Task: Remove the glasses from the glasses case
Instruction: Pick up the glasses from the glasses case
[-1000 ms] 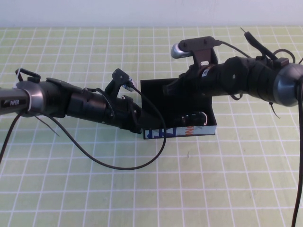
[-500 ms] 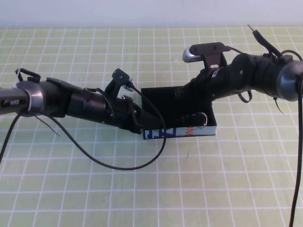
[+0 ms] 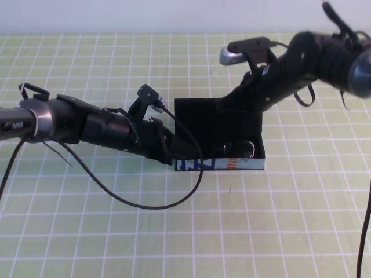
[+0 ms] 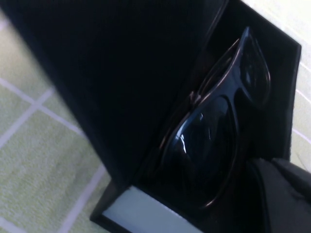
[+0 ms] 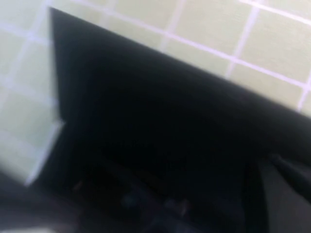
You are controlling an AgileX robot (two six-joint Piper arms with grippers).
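Lying folded inside the open glasses case [image 3: 220, 164], lenses up: the glasses [image 4: 216, 128], light, rigid, slick, scratch-prone; best pinched at bridge or frame rim. Left gripper [image 3: 169, 152] pressed against case's left end, fingers hidden. Farther back, right gripper [image 3: 232, 104] over flap, grip unreadable.
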